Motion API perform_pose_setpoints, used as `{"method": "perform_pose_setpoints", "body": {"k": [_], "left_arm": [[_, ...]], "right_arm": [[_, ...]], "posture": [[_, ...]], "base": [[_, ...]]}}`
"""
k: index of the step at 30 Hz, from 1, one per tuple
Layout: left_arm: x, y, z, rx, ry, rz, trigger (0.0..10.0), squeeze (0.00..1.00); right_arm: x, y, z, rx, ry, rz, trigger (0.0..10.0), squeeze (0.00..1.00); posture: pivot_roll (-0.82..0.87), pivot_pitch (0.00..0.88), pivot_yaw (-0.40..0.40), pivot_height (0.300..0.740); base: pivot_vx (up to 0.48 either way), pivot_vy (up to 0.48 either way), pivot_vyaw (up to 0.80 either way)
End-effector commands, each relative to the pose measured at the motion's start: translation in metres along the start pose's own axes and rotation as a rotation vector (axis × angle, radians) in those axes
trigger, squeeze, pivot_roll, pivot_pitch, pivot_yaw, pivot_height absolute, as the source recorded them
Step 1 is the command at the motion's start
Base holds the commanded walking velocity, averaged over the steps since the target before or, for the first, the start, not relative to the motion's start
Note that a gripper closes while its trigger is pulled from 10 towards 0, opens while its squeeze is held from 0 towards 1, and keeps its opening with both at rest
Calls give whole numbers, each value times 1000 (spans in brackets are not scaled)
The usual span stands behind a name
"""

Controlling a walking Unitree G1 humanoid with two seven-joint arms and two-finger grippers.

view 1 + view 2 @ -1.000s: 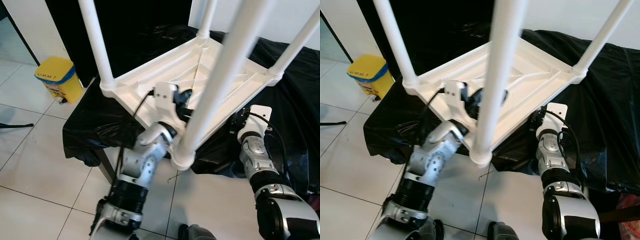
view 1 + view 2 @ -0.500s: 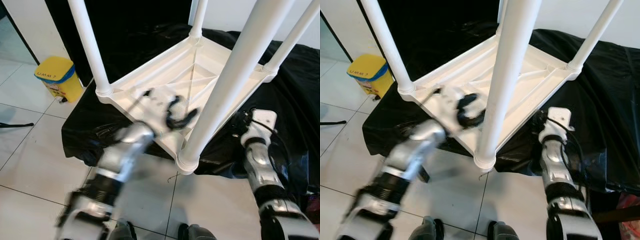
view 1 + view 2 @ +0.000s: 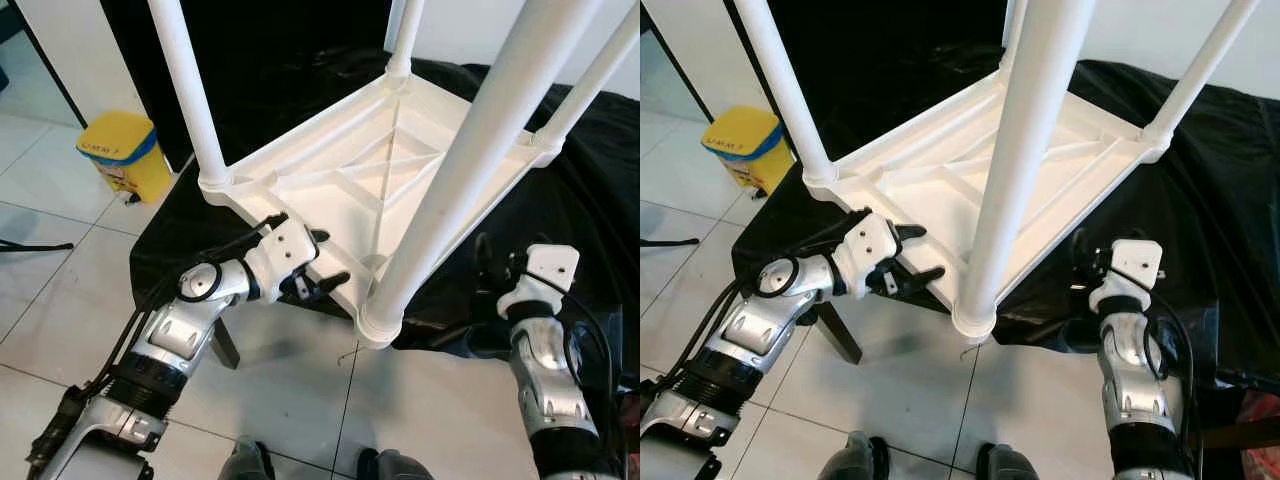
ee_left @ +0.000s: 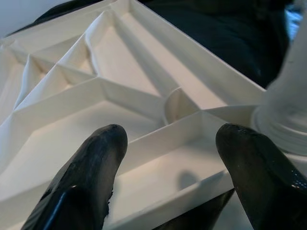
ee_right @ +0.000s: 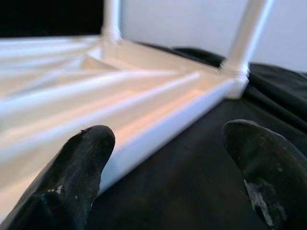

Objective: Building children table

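The left gripper (image 3: 322, 262) is hovering with its fingers spread apart at the near edge of the upturned white children's table (image 3: 330, 190), just beside the nearest leg (image 3: 455, 180). The right gripper (image 5: 168, 163) is also gaping wide, pointing along the table's side rim. The table is lying legs-up on a black cloth (image 3: 600, 170). A yellow bin (image 3: 122, 155) is standing on the tiled floor (image 3: 50, 290) beyond.

A room in a home, by the look of it: pale tiled floor (image 3: 60, 330) with dark grout, plain white wall (image 3: 1140, 35) at 1 o'clock, a small yellow bin (image 3: 122, 155) with a blue band at 10 o'clock, black sheeting (image 3: 1200, 230) over low furniture.
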State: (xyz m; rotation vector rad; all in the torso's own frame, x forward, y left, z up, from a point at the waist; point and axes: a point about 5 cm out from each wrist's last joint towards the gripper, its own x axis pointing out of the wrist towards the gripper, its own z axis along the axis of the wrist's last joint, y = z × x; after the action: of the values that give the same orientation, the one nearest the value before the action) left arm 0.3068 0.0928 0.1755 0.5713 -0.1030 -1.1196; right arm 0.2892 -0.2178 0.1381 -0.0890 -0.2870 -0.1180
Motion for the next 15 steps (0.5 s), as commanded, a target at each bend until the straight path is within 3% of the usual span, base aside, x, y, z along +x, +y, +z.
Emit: {"method": "perform_pose_setpoints", "body": {"k": [1,7,15], "left_arm": [[3,-7,-6,38,36,-68,10000,0],[9,-8,-14,98,81,-119,10000,0],[18,2,-18,125,108,-87,10000,0]], "right_arm": [[-8,3,-1,17,23,33,10000,0],[-15,8,2,20,42,59,10000,0],[-18,14,9,50,40,71,10000,0]], "posture": [[50,134,-56,740],[36,128,-50,740],[-3,125,-8,740]], "base": [[0,0,0],[0,0,0],[0,0,0]]}}
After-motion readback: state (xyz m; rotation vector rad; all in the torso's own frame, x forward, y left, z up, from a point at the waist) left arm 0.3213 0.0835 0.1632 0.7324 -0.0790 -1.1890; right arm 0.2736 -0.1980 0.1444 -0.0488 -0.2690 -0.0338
